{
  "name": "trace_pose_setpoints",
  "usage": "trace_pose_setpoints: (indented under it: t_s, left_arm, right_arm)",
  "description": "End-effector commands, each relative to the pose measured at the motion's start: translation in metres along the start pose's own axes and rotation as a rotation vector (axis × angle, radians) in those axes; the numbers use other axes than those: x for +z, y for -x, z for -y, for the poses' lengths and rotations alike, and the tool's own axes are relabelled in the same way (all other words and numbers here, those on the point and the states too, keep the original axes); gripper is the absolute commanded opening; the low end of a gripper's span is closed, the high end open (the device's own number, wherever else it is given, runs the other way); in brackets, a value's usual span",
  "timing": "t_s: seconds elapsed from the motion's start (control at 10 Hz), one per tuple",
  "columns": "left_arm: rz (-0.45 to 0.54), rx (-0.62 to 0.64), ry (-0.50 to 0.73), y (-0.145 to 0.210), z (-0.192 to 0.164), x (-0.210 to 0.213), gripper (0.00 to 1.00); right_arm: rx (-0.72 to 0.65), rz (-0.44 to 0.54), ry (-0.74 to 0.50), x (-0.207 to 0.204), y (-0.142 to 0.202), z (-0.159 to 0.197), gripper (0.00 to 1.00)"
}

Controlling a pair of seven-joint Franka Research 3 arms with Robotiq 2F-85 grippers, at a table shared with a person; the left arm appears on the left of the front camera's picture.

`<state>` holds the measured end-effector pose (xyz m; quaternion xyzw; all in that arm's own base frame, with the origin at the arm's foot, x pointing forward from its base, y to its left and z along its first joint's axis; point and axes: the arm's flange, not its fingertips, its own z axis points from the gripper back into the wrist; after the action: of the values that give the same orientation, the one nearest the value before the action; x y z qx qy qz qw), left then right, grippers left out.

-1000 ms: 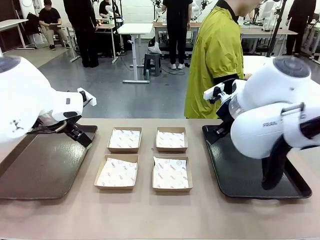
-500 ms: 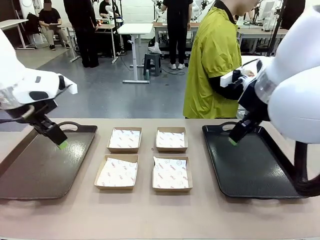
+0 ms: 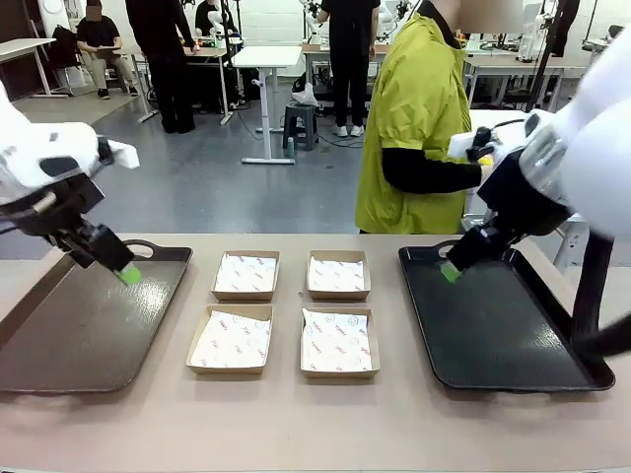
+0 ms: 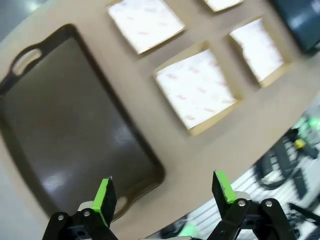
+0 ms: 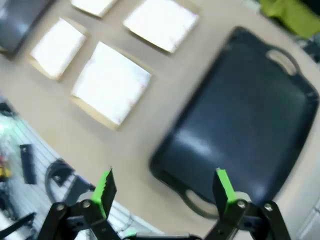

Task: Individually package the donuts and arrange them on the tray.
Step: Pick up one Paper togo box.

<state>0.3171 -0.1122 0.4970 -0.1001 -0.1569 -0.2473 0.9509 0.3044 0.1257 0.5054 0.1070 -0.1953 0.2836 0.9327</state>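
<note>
Nearest us on the table (image 3: 296, 424), four paper-lined boxes (image 3: 230, 340) sit in two rows between a brown tray (image 3: 59, 365) and a black tray (image 3: 493, 345). We cannot tell where the donuts are or how they look. The left gripper (image 4: 164, 191) hangs over the far end of the brown tray, its fingers spread wide with nothing between them. The right gripper (image 5: 165, 192) hangs over the far left corner of the black tray, its fingers equally wide apart and holding nothing. Beyond the table a person (image 3: 409, 128) in a yellow-green top stands side-on. A second ago both arms sat low, hiding much of the trays. They have since lifted, and the boxes have not moved.
</note>
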Motion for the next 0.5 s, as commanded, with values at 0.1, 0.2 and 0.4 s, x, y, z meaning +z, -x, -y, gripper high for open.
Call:
trace_pose_setpoints:
  t_s: [0.1, 0.2, 0.4]
  left_arm:
    - [0.276, 0.562, 0.838, 0.004, -0.070, 0.017, 1.00]
    - [0.283, 0.642, 0.948, 0.016, -0.096, 0.018, 1.00]
    - [0.263, 0.783, 1.066, 0.048, -0.138, 0.015, 1.00]
  right_arm:
    - [-0.460, 0.357, -0.904, -0.004, 0.027, 0.060, 1.00]
    - [-0.539, 0.395, -1.026, -0.005, 0.043, 0.086, 1.00]
    - [-0.670, 0.401, -1.086, -0.004, 0.074, 0.128, 1.00]
